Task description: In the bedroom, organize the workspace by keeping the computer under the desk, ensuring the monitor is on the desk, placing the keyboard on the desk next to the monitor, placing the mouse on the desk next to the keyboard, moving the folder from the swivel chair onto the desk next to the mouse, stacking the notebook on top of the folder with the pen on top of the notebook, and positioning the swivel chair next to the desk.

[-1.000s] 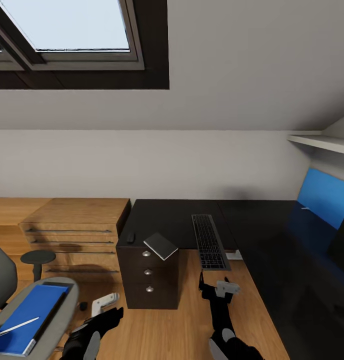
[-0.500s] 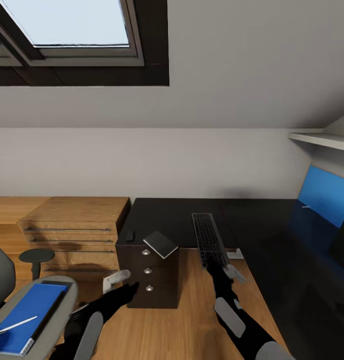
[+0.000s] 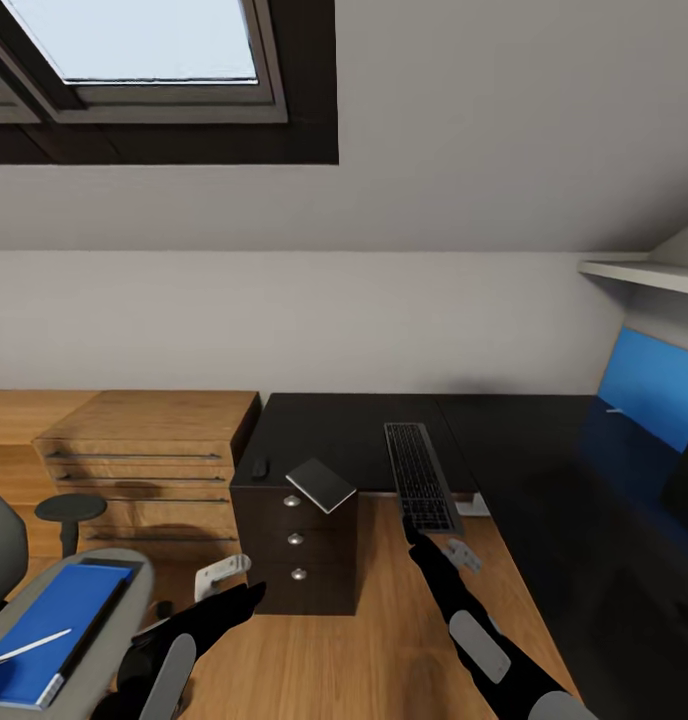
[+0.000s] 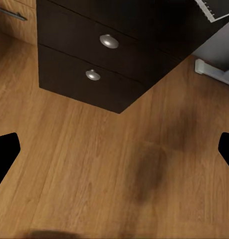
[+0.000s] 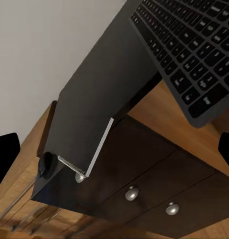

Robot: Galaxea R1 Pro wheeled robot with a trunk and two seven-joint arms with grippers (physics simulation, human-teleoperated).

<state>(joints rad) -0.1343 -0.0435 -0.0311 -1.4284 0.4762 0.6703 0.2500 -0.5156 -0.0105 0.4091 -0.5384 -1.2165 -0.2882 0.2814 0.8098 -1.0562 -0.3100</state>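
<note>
The desk has a glossy black top and a dark drawer unit. The keyboard lies on it, its near end sticking out over the front edge. The grey notebook sits tilted on the drawer unit's front corner, with a small black mouse beside it. At lower left the blue folder lies on the swivel chair, the white pen on top. My left gripper hangs open before the drawers. My right gripper is open just below the keyboard, facing the notebook.
A light-wood cabinet stands left of the desk, with the swivel chair's armrest in front. A blue back panel and a wall shelf are at the right. Wood floor lies between the chair and the desk.
Both arms have stretched forward. The left gripper rose from near the floor to the drawer unit. The right gripper moved up under the keyboard's near end.
</note>
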